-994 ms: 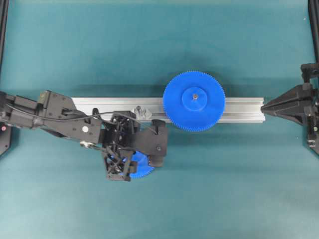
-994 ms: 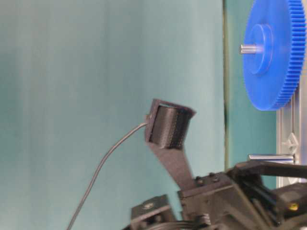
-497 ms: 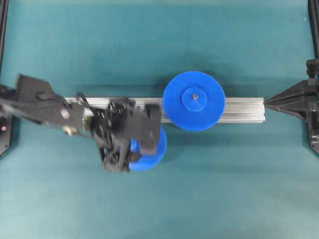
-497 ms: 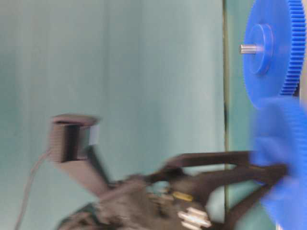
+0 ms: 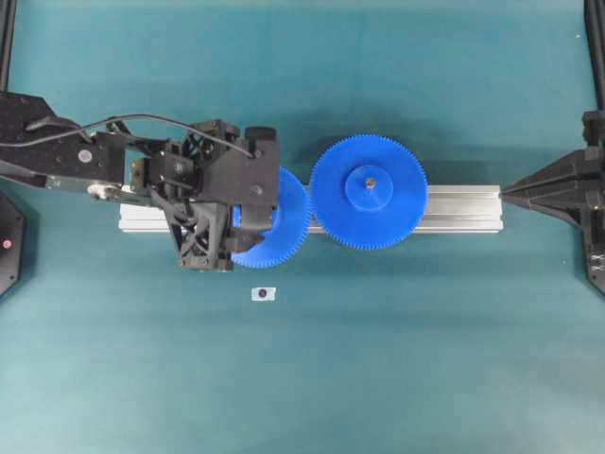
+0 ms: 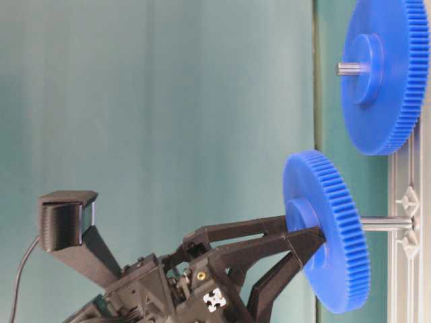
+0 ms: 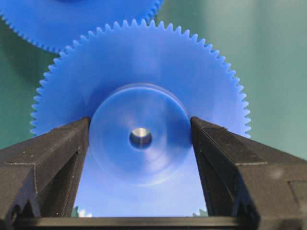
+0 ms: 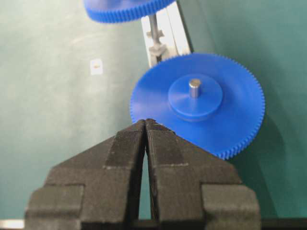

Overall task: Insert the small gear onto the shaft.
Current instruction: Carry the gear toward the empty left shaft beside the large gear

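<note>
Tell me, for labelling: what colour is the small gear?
Blue, clearest in the left wrist view: small gear.

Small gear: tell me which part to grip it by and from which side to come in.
Grip the small gear by its raised round hub, as the left gripper does, one finger on each side. Come in from the hub face, opposite the shaft. The hub's smooth wall suits flat pads; the toothed rim and centre hole stay free.
</note>
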Controlling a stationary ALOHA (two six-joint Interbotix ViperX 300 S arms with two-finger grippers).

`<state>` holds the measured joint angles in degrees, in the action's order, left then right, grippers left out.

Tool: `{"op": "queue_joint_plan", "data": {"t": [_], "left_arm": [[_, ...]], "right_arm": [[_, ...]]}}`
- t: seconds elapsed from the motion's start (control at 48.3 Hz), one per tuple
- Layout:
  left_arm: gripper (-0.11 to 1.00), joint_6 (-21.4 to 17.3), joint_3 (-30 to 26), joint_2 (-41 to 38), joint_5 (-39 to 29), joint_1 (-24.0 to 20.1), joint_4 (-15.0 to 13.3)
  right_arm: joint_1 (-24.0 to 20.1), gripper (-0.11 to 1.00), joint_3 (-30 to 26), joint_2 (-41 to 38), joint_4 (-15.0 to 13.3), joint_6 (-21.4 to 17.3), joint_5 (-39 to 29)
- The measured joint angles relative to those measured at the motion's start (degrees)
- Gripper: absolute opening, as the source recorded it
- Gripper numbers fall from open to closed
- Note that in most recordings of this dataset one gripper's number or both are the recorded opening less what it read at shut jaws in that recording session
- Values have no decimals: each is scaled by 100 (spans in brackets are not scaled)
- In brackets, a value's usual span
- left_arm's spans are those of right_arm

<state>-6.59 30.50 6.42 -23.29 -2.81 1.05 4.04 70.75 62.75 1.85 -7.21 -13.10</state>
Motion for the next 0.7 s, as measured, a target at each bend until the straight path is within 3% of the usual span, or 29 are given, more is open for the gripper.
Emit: {"op": "queue_joint_plan", "data": {"t": [0.704], "left_arm": [[71,-18,-9,-545,264,-255,-9]], "right_arm": [[35,10,0,105,9,0,0]]}}
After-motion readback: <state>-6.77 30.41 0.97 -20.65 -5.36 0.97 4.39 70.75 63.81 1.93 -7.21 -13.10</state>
